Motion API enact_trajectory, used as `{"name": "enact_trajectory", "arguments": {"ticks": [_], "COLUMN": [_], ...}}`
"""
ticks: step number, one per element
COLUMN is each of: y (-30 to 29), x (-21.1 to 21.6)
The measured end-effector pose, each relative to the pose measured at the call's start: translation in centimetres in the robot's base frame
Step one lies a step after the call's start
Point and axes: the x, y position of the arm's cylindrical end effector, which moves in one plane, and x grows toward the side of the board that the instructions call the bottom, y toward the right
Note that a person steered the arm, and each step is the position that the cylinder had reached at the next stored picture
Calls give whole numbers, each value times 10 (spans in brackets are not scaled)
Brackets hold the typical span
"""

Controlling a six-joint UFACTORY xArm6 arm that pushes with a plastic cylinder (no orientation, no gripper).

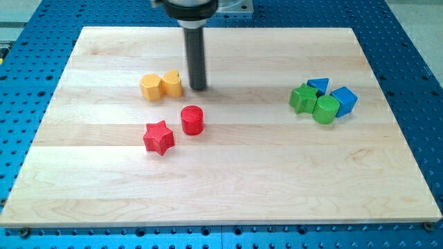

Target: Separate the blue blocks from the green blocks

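Camera view: my tip [199, 88], no pincer, beside yellow blocks [161, 86]; no writing seems legible.

You had bright, even light from overhead. The wooden board [221, 173] was sharp and free of glare; shadows beneath my tip [199, 88] and the blocks on either side of it were short and soft. My tip showed some motion blur, but no edge distortion showed.
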Motion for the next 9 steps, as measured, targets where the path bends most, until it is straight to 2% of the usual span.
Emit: {"name": "enact_trajectory", "arguments": {"ticks": [1,3,4,5,6,7,8,9], "y": [18,-3,-13,79,194,212,210,192], "x": [30,104,107,141,149,122,94,83]}}
